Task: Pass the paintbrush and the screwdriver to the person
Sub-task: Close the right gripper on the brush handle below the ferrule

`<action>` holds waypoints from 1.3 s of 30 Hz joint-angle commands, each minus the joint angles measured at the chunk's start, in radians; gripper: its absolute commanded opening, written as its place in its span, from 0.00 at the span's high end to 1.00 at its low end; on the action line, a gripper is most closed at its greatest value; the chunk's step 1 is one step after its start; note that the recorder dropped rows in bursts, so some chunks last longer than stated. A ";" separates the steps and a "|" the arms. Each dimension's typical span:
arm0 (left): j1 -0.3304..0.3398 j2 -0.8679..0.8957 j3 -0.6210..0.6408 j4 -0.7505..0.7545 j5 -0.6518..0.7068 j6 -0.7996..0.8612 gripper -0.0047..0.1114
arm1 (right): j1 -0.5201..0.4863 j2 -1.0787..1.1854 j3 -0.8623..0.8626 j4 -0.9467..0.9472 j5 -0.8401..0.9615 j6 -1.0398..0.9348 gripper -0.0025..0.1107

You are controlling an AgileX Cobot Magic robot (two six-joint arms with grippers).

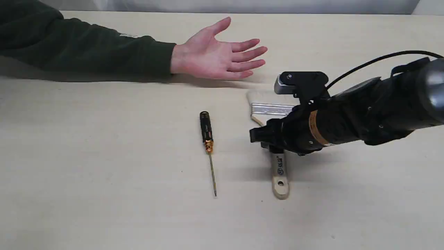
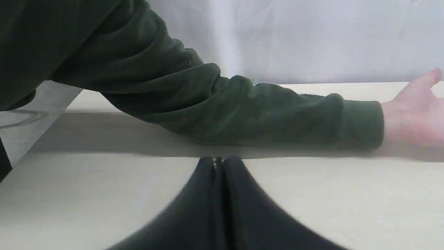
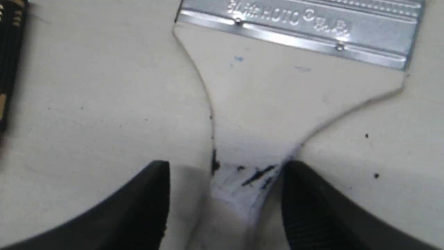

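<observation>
The paintbrush (image 1: 279, 172) lies flat on the table right of centre, bristles toward the person, its silver ferrule (image 3: 298, 24) at the top of the right wrist view. My right gripper (image 1: 274, 146) is low over its wooden handle (image 3: 242, 187) and open, one finger on each side of the narrow neck; the far-side finger (image 3: 305, 201) sits against the wood and the other stands a little apart. The screwdriver (image 1: 207, 133) lies to its left, tip toward the front edge. The person's open hand (image 1: 218, 55) rests palm up at the back. My left gripper (image 2: 218, 163) is shut on nothing, near the green sleeve (image 2: 242, 104).
The person's forearm (image 1: 86, 52) stretches across the back left of the pale table (image 1: 104, 173). A white backdrop (image 2: 312, 34) stands behind the table. The screwdriver's black handle (image 3: 10, 52) shows at the edge of the right wrist view.
</observation>
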 commanded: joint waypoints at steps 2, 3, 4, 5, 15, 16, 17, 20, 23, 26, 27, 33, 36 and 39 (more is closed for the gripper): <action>-0.002 -0.002 0.002 -0.003 -0.002 -0.002 0.96 | 0.001 0.055 0.024 -0.001 -0.001 0.011 0.52; -0.002 -0.002 0.002 -0.003 -0.002 -0.002 0.96 | 0.001 0.055 0.024 -0.001 0.002 0.006 0.54; -0.002 -0.002 0.002 -0.003 -0.002 -0.002 0.96 | 0.001 0.055 0.024 -0.001 0.002 0.000 0.57; -0.002 -0.002 0.002 -0.003 -0.002 -0.002 0.96 | 0.001 0.055 0.024 -0.001 0.002 -0.013 0.59; -0.002 -0.002 0.002 -0.002 -0.004 -0.002 0.96 | 0.001 0.064 0.024 -0.001 -0.013 -0.078 0.61; -0.002 -0.002 0.002 -0.002 -0.004 -0.002 0.96 | 0.001 0.071 0.024 -0.001 -0.011 -0.082 0.60; -0.002 -0.002 0.002 -0.002 -0.004 -0.002 0.96 | 0.001 0.076 0.024 -0.001 -0.009 -0.080 0.59; -0.002 -0.002 0.002 -0.002 -0.004 -0.002 0.96 | 0.001 0.076 0.024 -0.001 -0.005 -0.073 0.59; -0.002 -0.002 0.002 -0.002 -0.004 -0.002 0.96 | 0.001 0.076 0.024 -0.001 -0.005 -0.073 0.59; -0.002 -0.002 0.002 -0.002 -0.004 -0.002 0.96 | 0.001 0.076 0.024 -0.001 -0.041 -0.080 0.58; -0.002 -0.002 0.002 -0.002 -0.004 -0.002 0.96 | 0.001 0.076 0.024 -0.001 -0.062 -0.082 0.58; -0.002 -0.002 0.002 -0.002 -0.004 -0.002 0.96 | 0.001 0.076 0.026 -0.001 -0.084 -0.083 0.58; -0.002 -0.002 0.002 -0.002 -0.004 -0.002 0.96 | 0.001 0.076 0.026 -0.001 -0.082 -0.080 0.58; -0.002 -0.002 0.002 -0.002 -0.004 -0.002 0.96 | 0.001 0.076 0.026 -0.001 -0.082 -0.080 0.65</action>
